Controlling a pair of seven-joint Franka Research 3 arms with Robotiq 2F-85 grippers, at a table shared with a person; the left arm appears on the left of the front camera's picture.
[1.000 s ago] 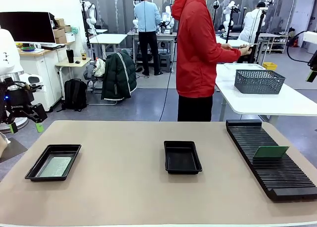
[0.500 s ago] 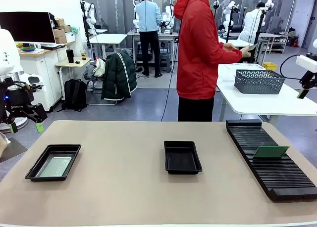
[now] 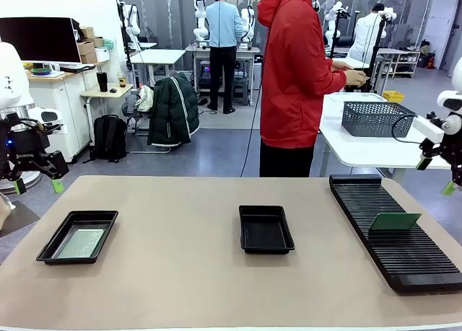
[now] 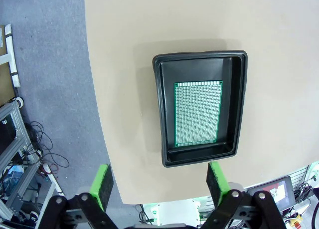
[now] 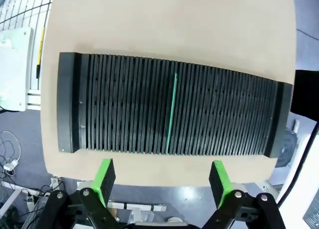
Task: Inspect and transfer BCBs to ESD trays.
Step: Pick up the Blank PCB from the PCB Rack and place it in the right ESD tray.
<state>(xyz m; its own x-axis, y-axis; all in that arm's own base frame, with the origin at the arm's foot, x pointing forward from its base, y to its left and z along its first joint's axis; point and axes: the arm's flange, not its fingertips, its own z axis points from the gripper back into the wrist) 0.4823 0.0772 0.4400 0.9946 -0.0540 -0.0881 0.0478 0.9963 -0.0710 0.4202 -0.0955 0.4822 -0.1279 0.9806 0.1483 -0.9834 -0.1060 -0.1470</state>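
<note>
Hovering spread over the rack (image 5: 114, 109), the right tool (image 5: 162, 176) sights the upright BCB (image 5: 172, 114), likely for pickup; the left tool (image 4: 158, 181), spread, overlooks a filled tray (image 4: 240, 109).

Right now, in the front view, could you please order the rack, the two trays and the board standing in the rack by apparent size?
1. rack, clearly largest.
2. left tray, somewhat larger than the middle tray.
3. middle tray.
4. standing board, smallest.
</note>
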